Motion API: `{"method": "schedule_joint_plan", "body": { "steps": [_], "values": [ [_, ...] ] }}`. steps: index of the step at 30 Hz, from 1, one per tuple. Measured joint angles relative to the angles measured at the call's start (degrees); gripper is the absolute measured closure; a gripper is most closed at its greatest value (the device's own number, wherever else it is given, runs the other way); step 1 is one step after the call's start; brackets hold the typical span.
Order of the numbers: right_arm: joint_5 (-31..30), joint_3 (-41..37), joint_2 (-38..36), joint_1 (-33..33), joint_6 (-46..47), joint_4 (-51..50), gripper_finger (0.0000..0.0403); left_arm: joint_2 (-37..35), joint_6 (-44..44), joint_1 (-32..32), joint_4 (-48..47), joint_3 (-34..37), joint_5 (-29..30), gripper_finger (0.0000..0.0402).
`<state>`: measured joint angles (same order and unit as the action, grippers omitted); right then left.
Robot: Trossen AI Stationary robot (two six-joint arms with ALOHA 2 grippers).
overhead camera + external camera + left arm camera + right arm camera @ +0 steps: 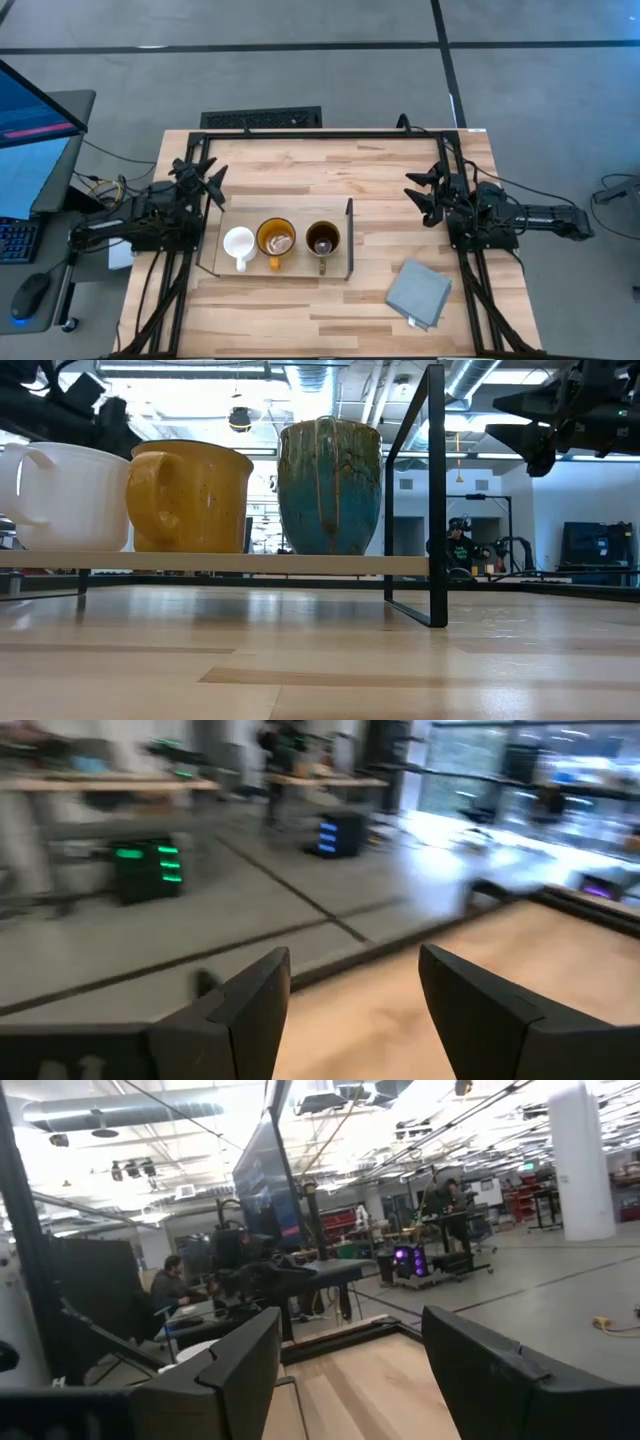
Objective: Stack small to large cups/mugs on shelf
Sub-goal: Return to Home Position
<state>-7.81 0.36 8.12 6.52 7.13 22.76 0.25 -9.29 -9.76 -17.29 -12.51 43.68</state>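
Three mugs stand in a row on the shelf [300, 276], a light wooden board in a black wire frame. The white mug [238, 243] is at the left, the amber-yellow mug [275, 239] in the middle, the olive-brown mug [322, 240] at the right. In the low view they show as the white mug [62, 495], the yellow mug [190, 495] and the glazed mug [330, 485]. My left gripper [207, 183] is open, raised at the table's left edge. My right gripper [420, 195] is open, raised at the right edge. Neither touches anything.
A grey folded cloth [418, 292] lies on the tabletop near the front right. The black table frame [330, 133] runs along the far edge. A monitor [30, 120] stands off the table's left. A person sits in the room beyond, seen in the right wrist view [172, 1288].
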Motion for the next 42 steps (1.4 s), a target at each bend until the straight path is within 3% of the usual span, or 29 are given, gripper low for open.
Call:
{"method": "schedule_joint_plan", "body": {
  "steps": [3,12,18,22,26,30,36,42],
  "values": [
    [0.00,0.00,0.00,0.00,0.01,0.00,0.0136,-0.02,0.99,-2.71,2.26,0.00,3.43,0.0186],
    [-0.42,0.00,0.00,0.00,0.01,0.00,0.0136,0.15,5.21,-13.45,5.50,0.04,0.81,0.0186],
    [-2.62,0.00,0.00,0.98,0.03,0.00,0.0136,2.19,6.64,-22.73,7.85,0.29,-6.85,0.0186],
    [-2.57,0.00,0.00,2.06,1.93,0.00,0.0136,3.79,2.22,-27.05,6.55,2.98,-12.88,0.0186],
    [-1.39,-0.02,0.00,2.25,2.96,0.00,0.0136,3.74,-0.30,-28.86,7.65,6.61,-18.16,0.0186],
    [-1.18,-0.02,0.02,2.23,3.02,0.03,0.0136,3.96,-1.09,-29.24,8.32,7.95,-19.47,0.0186],
    [-1.11,-0.02,0.02,2.25,2.92,-0.43,0.0136,3.15,-0.42,-29.24,5.33,7.42,-15.02,0.0186],
    [-1.15,-0.02,0.02,2.25,2.47,-3.95,0.0136,3.08,-2.17,-29.24,3.88,7.17,-14.69,0.0186]
  ]
}}
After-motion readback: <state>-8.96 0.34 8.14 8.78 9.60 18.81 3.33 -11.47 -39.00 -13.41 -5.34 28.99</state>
